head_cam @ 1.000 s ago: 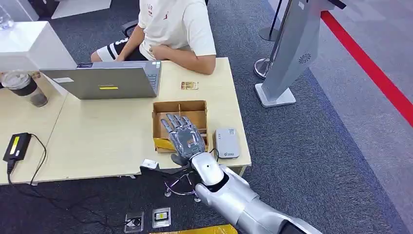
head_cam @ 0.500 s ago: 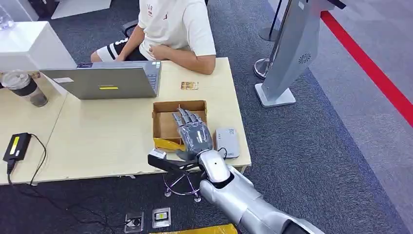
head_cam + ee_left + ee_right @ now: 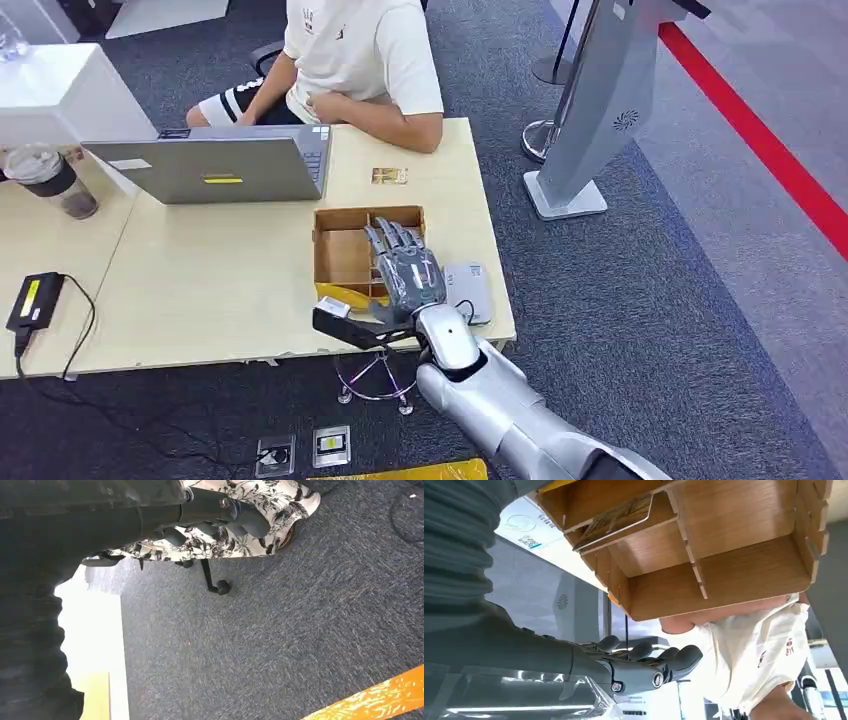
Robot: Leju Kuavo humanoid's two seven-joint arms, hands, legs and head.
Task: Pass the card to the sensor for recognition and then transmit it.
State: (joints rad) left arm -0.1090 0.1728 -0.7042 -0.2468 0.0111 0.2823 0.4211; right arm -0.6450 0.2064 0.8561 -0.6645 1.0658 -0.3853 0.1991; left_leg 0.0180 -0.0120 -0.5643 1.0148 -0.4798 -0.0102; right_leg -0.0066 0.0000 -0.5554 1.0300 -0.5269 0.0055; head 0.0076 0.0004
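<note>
My right hand (image 3: 405,270) hovers over the right side of the partitioned cardboard box (image 3: 343,255) on the table, fingers spread and holding nothing. The right wrist view shows that hand (image 3: 644,669) stretched out, with the box (image 3: 734,570) beyond it. A patterned card (image 3: 616,515) leans in one compartment, apart from the fingers. The grey-white sensor (image 3: 467,291) lies flat just right of the box, beside my wrist. Another card (image 3: 389,176) lies on the table beyond the box. My left hand (image 3: 225,512) hangs over the carpet with nothing in it.
A person in a white shirt (image 3: 355,50) sits across the table behind an open laptop (image 3: 215,168). A lidded cup (image 3: 50,180) and a black adapter (image 3: 35,300) are at the left. A grey kiosk stand (image 3: 590,110) stands right of the table.
My right hand has moved to the right and a little forward, from over the box's middle to over its right compartments. Nothing was picked up.
</note>
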